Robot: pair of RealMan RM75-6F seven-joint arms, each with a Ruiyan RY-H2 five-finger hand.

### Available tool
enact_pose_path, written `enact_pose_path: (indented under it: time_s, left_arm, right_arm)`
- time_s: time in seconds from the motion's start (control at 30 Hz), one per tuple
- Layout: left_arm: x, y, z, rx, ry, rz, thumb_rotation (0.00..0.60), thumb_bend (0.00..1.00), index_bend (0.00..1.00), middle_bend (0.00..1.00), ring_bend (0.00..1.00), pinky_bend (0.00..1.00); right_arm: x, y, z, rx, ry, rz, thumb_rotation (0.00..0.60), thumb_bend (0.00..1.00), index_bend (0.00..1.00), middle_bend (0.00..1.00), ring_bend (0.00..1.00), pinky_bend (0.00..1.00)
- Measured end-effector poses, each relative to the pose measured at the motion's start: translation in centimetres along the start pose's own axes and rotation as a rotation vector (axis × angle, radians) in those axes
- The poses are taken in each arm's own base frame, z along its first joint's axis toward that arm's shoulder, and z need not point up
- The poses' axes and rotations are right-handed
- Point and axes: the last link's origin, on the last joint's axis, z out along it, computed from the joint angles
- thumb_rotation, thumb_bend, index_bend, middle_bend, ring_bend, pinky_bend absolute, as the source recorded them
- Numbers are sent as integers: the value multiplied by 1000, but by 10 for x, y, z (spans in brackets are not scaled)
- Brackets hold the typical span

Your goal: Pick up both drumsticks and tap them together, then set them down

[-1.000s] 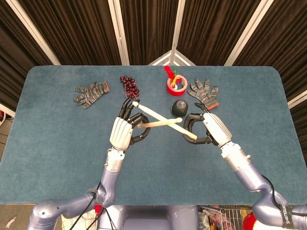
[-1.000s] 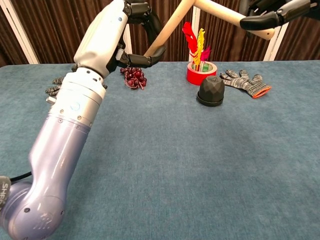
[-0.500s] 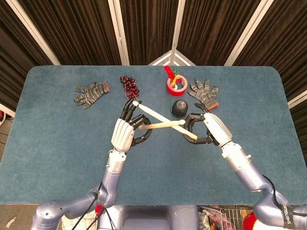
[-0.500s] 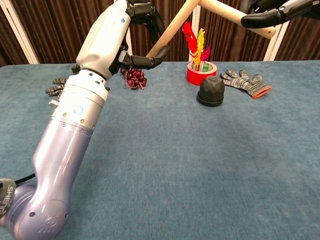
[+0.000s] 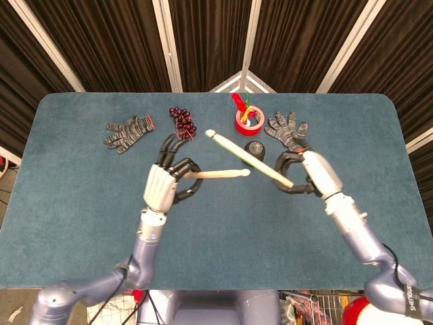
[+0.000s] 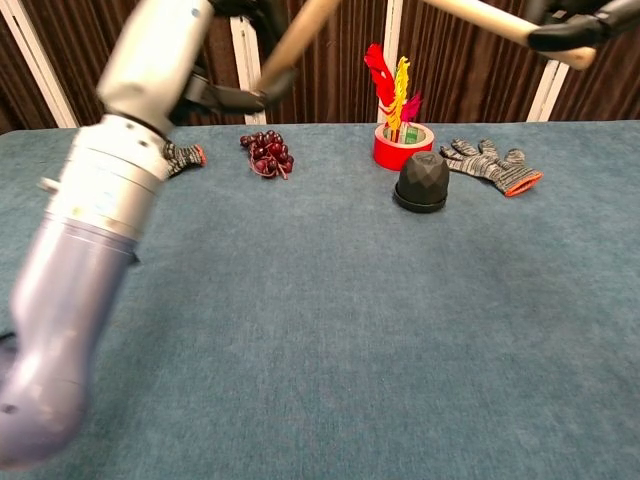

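Note:
My left hand [image 5: 164, 183] grips one pale wooden drumstick [image 5: 218, 174] by its butt, the stick pointing right, held above the table. My right hand [image 5: 312, 175] grips the other drumstick [image 5: 243, 156], which slants up to the left with its tip near the middle. The two sticks are apart, the left stick's tip a short gap from the right stick's middle. In the chest view the left hand [image 6: 225, 90] and its stick [image 6: 295, 35] are blurred at the top left, and the right hand [image 6: 585, 30] holds its stick [image 6: 495, 18] at the top right.
On the blue table [image 5: 81, 210] lie a grey glove [image 5: 128, 131] at the back left, dark red grapes [image 5: 183, 122], a red tape roll with bright feathers [image 5: 247, 119], a black faceted object [image 5: 254, 148] and a second grey glove [image 5: 287, 131].
Both hands have drawn apart, left hand to the left and right hand to the right. The sticks, crossed before, no longer cross.

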Motion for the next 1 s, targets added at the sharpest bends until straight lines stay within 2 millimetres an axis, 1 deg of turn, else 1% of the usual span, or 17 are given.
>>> enact_pose_path:
  time_s: [0.13,0.2,0.33,0.37,0.47,0.57,0.63,0.8,1.0]
  left_arm:
    - [31,-21,-1,-43,2,94,600,491,620,618,136,0]
    - [50,-34,-2,-58,-10,146,600,490,620,618,136,0]
    - [90,-58,-9,-75,-50,263,600,490,620,618,136,0]
    - [102,-65,-12,-77,-68,301,600,491,620,618,136,0]
    - [127,-79,-25,-65,-124,372,600,491,620,618,136,0]
    - [144,-91,-40,-32,-192,422,600,491,620,618,136,0]
    - [148,-97,-47,-13,-237,445,600,491,619,618,136,0]
    - [157,-116,-72,60,-358,495,600,491,618,618,136,0]
    - [155,-134,-85,99,-414,508,600,491,611,615,136,0]
  right_arm:
    - [12,22,-5,-44,34,-44,600,438,827,671,500,21]
    - [16,33,-10,-57,45,-73,600,438,828,671,500,21]
    - [16,47,-17,-54,45,-123,600,438,828,671,499,21]
    - [15,50,-19,-50,43,-135,600,438,828,671,499,21]
    - [9,57,-24,-31,38,-180,600,442,831,671,499,21]
    - [4,65,-29,-13,35,-233,600,444,836,674,500,21]
    - [1,70,-32,-4,35,-271,600,445,838,676,499,21]
    - [-10,81,-41,11,22,-332,600,446,839,676,500,21]
    - [-15,97,-51,3,-6,-393,600,445,839,676,499,21]
